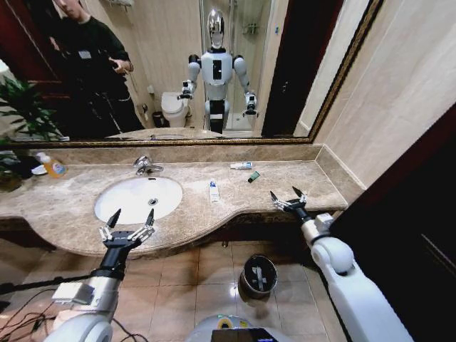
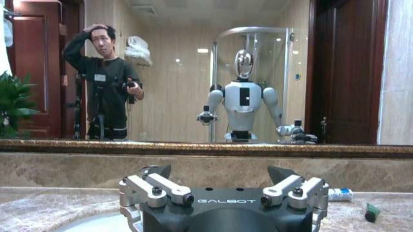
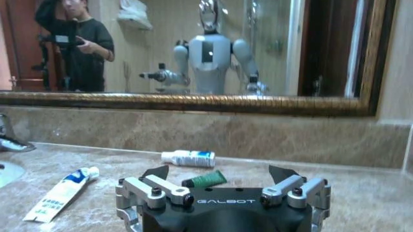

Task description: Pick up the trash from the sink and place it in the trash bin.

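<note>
Both pincers are spread wide and holding nothing, so you're at the reach stage. The trash isn't in the sink (image 1: pixel 135 199), it's on the counter (image 1: pixel 64 206): a flat white tube (image 1: pixel 214 191) just right of the basin, a small white tube (image 1: pixel 241 165) and a dark-green piece (image 1: pixel 254 177) near the mirror. The right pincer (image 1: pixel 288 199) is closest, so I'd go for the green bit first, coming down from above. The left pincer (image 1: pixel 131 219) hovers at the basin's front edge. The trash bin (image 1: pixel 258 275) sits on the floor below.
</note>
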You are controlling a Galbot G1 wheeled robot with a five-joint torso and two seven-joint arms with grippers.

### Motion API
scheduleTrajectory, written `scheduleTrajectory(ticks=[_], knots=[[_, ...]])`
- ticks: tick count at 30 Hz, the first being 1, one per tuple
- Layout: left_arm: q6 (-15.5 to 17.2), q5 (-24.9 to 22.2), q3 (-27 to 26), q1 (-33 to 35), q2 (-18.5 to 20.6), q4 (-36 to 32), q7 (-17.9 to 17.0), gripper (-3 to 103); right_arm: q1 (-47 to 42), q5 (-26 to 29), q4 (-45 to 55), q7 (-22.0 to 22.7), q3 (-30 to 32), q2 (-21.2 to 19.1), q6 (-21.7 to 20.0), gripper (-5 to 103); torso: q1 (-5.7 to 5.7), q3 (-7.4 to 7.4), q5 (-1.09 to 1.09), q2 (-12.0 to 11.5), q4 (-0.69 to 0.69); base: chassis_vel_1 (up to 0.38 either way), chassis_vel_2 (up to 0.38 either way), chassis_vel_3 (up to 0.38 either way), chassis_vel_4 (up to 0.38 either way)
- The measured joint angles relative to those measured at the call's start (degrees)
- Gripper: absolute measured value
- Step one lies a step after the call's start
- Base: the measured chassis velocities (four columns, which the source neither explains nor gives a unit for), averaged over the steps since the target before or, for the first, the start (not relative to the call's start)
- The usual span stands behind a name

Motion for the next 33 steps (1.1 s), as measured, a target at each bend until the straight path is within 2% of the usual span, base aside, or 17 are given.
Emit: scheduleTrajectory(ticks=[2, 6, 12, 21, 24, 31, 33], knots=[[0.0, 0.0, 0.0, 0.0, 0.0, 0.0, 0.0, 100, 2.82, 4.24, -1.95, 1.3, -1.76, -0.19, -2.4, 100, 0.0, 0.0, 0.0, 0.0, 0.0, 0.0, 0.0, 0.0, 0.0], [0.0, 0.0, 0.0, 0.0, 0.0, 0.0, 0.0, 100, 6.1, 7.12, -4.24, 3.13, -4.45, -0.18, -3.92, 100, 0.0, 0.0, -0.01, 0.0, 0.0, 0.0, 0.0, 0.0, 0.0], [0.0, 0.0, 0.0, 0.0, 0.0, 0.0, 0.0, 100, 9.38, 7.42, -6.54, 4.82, -8.04, 0.01, -4.51, 100, 0.0, 0.0, -0.01, 0.0, 0.01, 0.0, 0.0, 0.0, 0.0], [0.0, 0.0, 0.0, 0.0, 0.0, 0.0, 0.0, 100, 17.54, 7.47, -13.27, 7.39, -16.79, 0.66, -5.13, 100, 0.0, 0.0, -0.01, 0.0, 0.0, 0.0, 0.0, 0.0, 0.0], [0.0, 0.0, 0.0, 0.0, 0.0, 0.0, 0.01, 100, 22.95, 7.26, -17.86, 9.72, -20.52, 1.58, -4.62, 100, 0.0, 0.0, 0.0, 0.0, 0.0, 0.0, 0.0, 0.0, 0.0], [0.0, 0.0, 0.0, 0.0, 0.0, 0.0, 0.0, 100, 30.93, 6.59, -26.05, 12.87, -24.88, 3.76, -3.65, 100, 0.01, 0.0, -0.01, 0.0, 0.01, 0.0, 0.0, 0.0, 0.0], [0.0, 0.0, 0.0, 0.0, 0.0, 0.0, 0.0, 100, 34.6, 7.02, -30.93, 15.37, -26.84, 5.77, -3.46, 100, 0.01, 0.0, -0.01, 0.0, 0.01, 0.0, 0.0, 0.0, 0.0]])
